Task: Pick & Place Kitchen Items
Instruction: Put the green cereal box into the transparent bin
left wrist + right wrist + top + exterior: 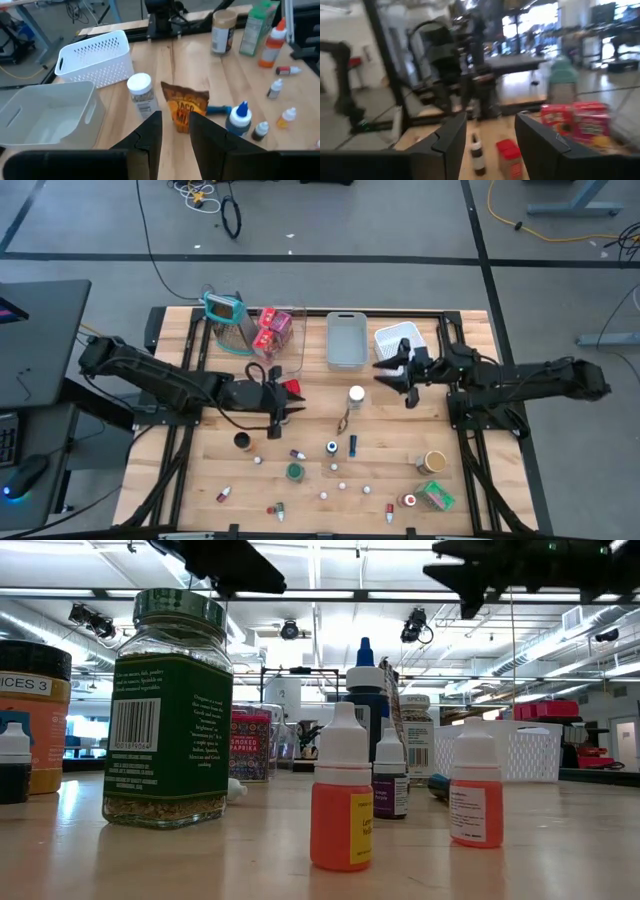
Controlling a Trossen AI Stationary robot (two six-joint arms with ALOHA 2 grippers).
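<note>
Your clear bin (283, 332) at the back of the worktop (460, 430) has red and pink packets (271, 328) in it, while the grey bin (346, 340) and white basket (397, 340) look empty. Most kitchen items, like the white-lidded jar (356, 395) and taco packet (186, 111), lie loose mid-worktop. Small bottle labels are unreadable. Your left gripper (290, 402) has narrow jaws gripping nothing; your right gripper (392, 375) hangs half-open, also empty.

Grey floor (400, 220) strewn with cables, bright ceiling lights (330, 585) overhead
</note>
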